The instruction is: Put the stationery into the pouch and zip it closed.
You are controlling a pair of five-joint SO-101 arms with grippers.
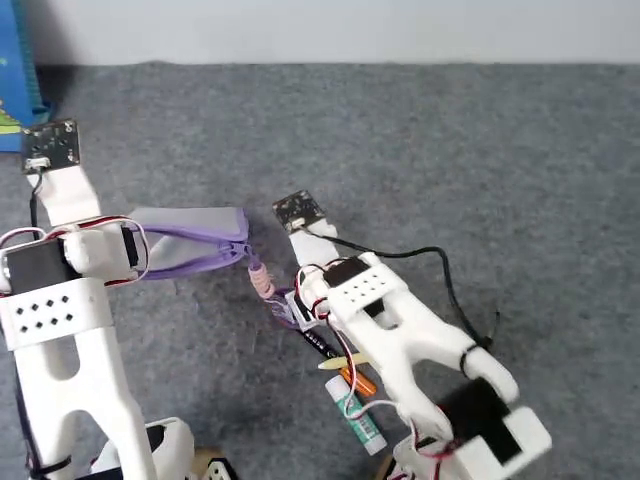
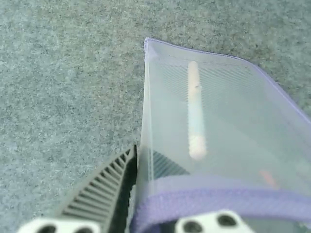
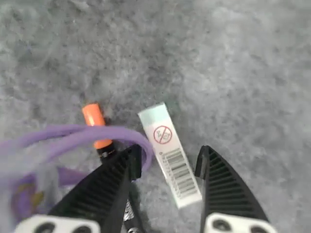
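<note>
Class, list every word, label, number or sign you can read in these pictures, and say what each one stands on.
No words can be read anywhere.
Red circle with a slash, a "no" sign: on the white stick.
Barcode: on the same stick, beside the sign; its digits are too small to read.
Other print on that stick in the high view: too small to read.
Pouch: no print seen.

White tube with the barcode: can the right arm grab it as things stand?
Probably yes. The right gripper hangs open over the white tube, which lies between its fingers with nothing covering it. The purple strap curls against one finger and might get caught.
</note>
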